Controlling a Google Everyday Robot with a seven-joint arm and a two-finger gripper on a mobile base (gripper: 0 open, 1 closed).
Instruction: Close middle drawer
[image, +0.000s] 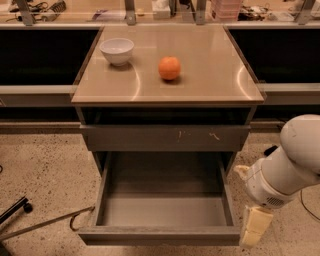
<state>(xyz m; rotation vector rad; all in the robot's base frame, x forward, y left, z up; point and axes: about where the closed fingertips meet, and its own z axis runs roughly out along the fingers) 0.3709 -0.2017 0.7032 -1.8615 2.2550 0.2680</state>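
risk sat with your pincer (255, 227), spread, low beside a front corner of the pulled-out middle drawer (162, 210); an off-centre shove could have jammed it.

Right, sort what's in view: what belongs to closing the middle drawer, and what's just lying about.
Job: middle drawer, pulled out; pincer, low beside the drawer's front right corner.
Lying about: white bowl and orange on the cabinet top; scratched drawer front above.
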